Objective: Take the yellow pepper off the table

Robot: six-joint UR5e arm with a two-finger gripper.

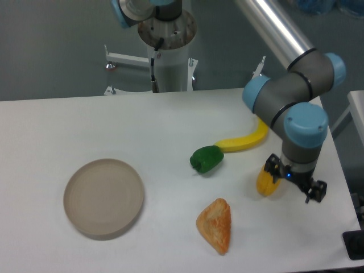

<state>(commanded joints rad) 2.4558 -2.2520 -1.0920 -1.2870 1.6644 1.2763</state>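
Gripper (280, 181) sits open above the yellow pepper (265, 182) — high over the table (170, 125).

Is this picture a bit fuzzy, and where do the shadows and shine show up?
In the fixed camera view the whole picture is slightly soft, with no crisp edges. Light is even, so the plate, green pepper and pastry cast only faint shadows on the table. A bright streak of glare runs along the silver arm tube. The yellow pepper is partly hidden by the gripper.
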